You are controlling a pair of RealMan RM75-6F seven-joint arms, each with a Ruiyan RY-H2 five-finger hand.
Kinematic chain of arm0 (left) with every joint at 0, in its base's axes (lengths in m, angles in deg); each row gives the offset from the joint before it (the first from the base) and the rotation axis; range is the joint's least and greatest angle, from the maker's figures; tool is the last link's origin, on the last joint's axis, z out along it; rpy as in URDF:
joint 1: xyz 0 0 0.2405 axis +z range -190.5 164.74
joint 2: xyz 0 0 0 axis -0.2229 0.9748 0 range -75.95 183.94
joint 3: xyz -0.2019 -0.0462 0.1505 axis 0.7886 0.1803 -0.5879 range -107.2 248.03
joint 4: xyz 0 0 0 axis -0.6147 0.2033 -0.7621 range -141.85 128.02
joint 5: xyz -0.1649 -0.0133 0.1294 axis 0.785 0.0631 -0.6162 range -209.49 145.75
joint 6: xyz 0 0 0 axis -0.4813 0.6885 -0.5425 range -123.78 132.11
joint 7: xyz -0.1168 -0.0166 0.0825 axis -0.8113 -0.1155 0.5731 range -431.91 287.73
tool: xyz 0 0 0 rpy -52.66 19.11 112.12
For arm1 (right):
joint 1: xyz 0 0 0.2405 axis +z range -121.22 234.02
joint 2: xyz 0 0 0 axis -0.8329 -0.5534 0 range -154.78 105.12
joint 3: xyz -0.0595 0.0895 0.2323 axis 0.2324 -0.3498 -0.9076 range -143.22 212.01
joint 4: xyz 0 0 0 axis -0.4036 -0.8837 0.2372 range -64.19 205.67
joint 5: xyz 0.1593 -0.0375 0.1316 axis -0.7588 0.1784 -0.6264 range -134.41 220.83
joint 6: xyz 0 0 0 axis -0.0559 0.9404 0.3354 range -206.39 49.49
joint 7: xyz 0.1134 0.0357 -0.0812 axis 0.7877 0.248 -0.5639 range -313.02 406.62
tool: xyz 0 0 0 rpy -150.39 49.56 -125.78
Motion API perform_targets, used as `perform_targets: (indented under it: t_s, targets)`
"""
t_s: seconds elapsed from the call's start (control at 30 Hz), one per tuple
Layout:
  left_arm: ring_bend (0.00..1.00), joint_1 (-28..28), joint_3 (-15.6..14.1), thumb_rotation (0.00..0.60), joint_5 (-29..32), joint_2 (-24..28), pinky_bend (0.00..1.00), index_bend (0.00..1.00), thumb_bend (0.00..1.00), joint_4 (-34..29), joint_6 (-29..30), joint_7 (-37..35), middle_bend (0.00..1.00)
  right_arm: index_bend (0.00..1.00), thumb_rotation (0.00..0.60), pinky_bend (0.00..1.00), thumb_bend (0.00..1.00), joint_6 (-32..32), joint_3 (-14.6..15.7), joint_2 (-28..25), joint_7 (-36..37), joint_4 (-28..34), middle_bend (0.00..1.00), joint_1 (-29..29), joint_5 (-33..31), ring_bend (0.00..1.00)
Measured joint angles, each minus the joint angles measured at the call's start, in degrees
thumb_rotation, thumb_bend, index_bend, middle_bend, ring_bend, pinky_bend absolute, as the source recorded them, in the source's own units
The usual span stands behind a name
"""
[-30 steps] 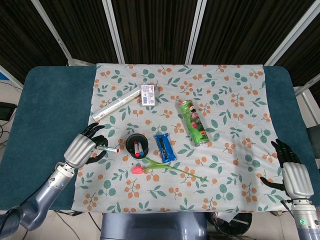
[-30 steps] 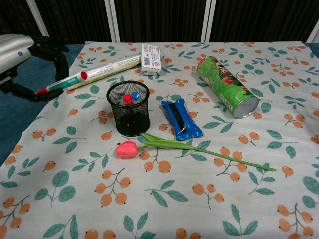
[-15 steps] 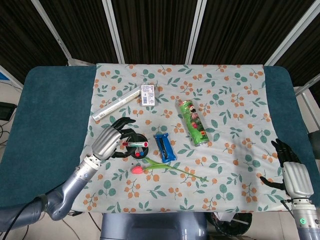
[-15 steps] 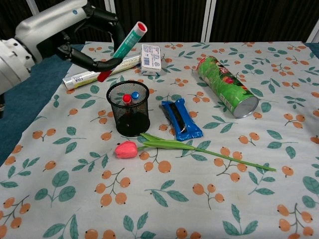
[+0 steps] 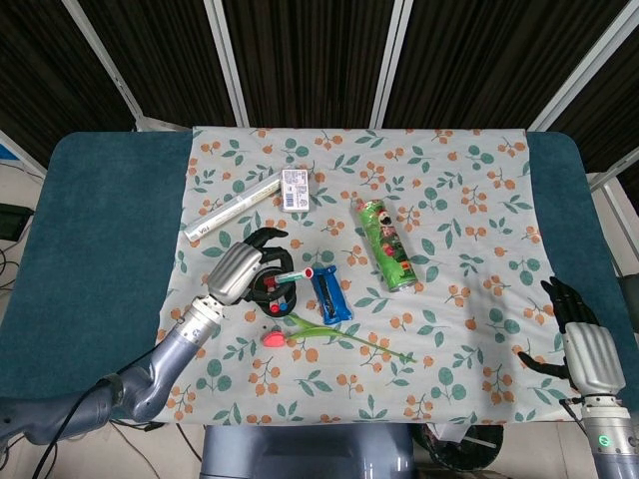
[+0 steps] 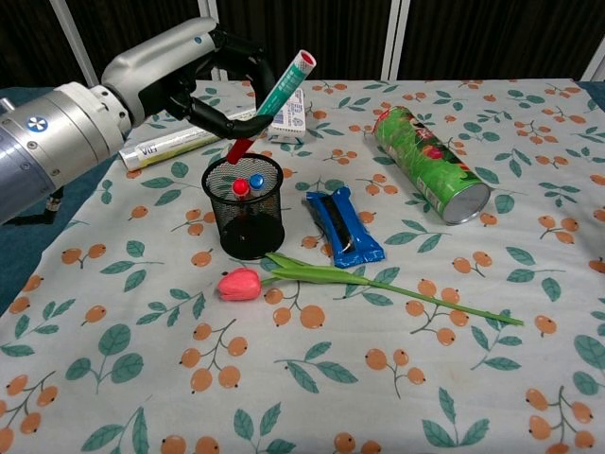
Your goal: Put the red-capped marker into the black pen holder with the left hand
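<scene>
My left hand [image 6: 194, 78] grips the red-capped marker [image 6: 272, 102] and holds it tilted above the black mesh pen holder [image 6: 227, 227]. The marker's red cap [image 6: 235, 149] points down and sits just over the holder's back rim; its other end rises to the upper right. In the head view the left hand [image 5: 243, 272] is beside the pen holder [image 5: 262, 296], with the marker [image 5: 300, 273] sticking out to the right across it. Two markers, one red-capped and one blue-capped [image 6: 255, 180], stand inside the holder. My right hand [image 5: 583, 347] rests at the table's near right edge, holding nothing.
A pink tulip [image 6: 240, 283] with a long green stem lies in front of the holder. A blue packet [image 6: 345, 225] lies to its right, and a green chips can [image 6: 430, 163] further right. A white tube [image 6: 168, 144] and a small box [image 6: 286, 112] lie behind.
The left hand has carried the marker from the cloth's left edge rightward to over the holder and tipped its red cap downward. The right hand has not moved.
</scene>
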Motion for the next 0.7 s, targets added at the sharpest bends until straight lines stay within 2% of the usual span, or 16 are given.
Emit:
perform_targets:
  t_s: [0.3,0.63,0.7]
  targets:
    - [0.15,-1.1,-0.66,0.6,0.09,-2.89,0.14,0.52,0.33,5.02,-0.73,-1.95,0.5,0.0,0.6,0.18,0.18,-0.12,-0.07,-0.03,-0.06,0.28,0.0,0.01,-0.32,0.0]
    - [0.13,-1.22,-2.76,0.6,-0.76,-5.03,0.14,0.45,0.32,10.29,-0.59,-6.19,0.4,0.0,0.6,0.18,0.18,0.38,-0.17,0.12,0.25,0.35,0.0,-0.08,0.03,0.0]
    - [0.12,-0.89,-3.12,0.6,-0.72,-5.25,0.13,0.42,0.3,11.02,-0.42,-7.01,0.36,0.01,0.6,0.18,0.18,0.36,-0.12,0.17,0.26,0.31,0.0,-0.09,0.05,0.0]
